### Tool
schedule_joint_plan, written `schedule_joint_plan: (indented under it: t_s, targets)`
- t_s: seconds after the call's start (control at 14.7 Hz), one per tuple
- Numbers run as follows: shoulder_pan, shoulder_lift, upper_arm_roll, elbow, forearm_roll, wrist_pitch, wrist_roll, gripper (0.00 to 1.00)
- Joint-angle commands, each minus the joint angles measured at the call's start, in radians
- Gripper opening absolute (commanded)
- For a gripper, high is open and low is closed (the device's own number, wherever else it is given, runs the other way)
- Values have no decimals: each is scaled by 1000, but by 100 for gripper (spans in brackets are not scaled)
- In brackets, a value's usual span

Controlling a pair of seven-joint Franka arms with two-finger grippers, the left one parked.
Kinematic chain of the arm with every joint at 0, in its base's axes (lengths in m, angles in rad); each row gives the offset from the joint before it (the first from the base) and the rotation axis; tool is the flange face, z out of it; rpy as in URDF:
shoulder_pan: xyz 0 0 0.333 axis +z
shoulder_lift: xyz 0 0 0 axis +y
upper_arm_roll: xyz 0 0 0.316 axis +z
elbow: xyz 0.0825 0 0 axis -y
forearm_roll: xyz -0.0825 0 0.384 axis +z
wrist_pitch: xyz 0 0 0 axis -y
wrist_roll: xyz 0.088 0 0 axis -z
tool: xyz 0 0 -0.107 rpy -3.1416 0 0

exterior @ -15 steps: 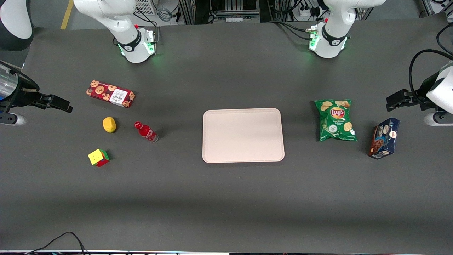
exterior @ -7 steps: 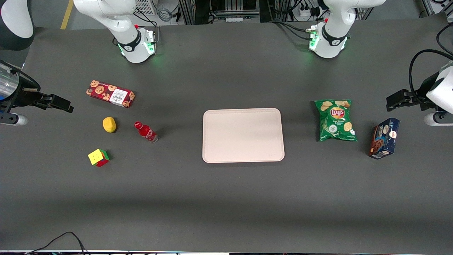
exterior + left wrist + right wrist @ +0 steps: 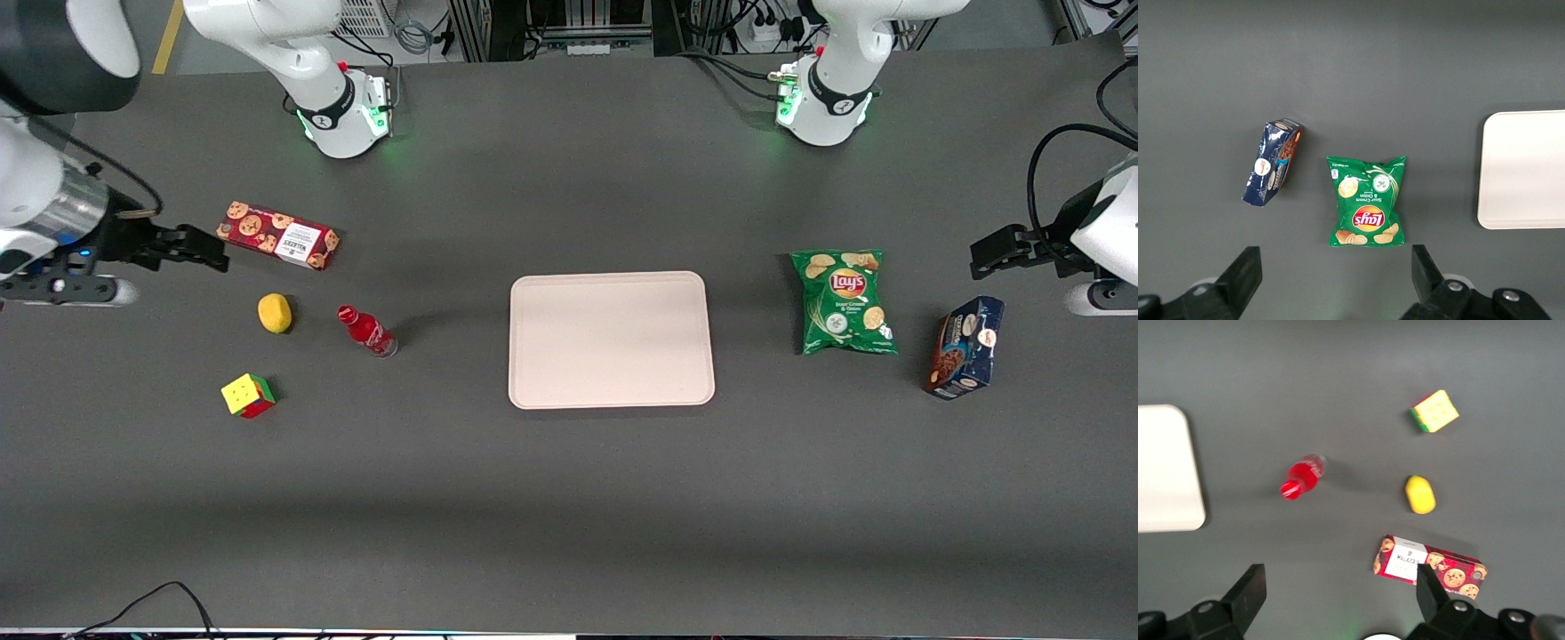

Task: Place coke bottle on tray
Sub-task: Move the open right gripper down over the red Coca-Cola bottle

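The coke bottle (image 3: 366, 330) is small and red with a red cap and stands on the dark table between the lemon and the tray; it also shows in the right wrist view (image 3: 1301, 477). The tray (image 3: 611, 340) is large, flat and pale pinkish-beige at the table's middle, with nothing on it; one end of it shows in the right wrist view (image 3: 1165, 470). My gripper (image 3: 213, 253) is open and empty, high above the table at the working arm's end, beside the red cookie box and apart from the bottle. In the right wrist view its fingers (image 3: 1251, 587) stand wide apart.
A red cookie box (image 3: 277, 235), a yellow lemon (image 3: 275, 313) and a colour cube (image 3: 247, 396) lie round the bottle. A green chips bag (image 3: 843, 300) and a dark blue box (image 3: 965, 347) lie toward the parked arm's end.
My gripper has moved in over the table toward the cookie box and a little farther from the front camera. The bottle, the tray and the other things have not moved.
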Motion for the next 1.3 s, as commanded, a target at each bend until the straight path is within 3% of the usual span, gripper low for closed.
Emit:
schedule_joint_plan:
  t_s: [0.0,0.27,0.55,0.89,1.23]
  targets:
    - [139,-4,-20,17,5,-56,25,100]
    - [187,18,-31,-23,11,-37,22,100]
    - [186,-29,-31,-331,11,308,-25,100]
    - [183,-27,-31,-546,11,637,-29,100]
    - [181,5,-28,-620,11,797,-29,100]
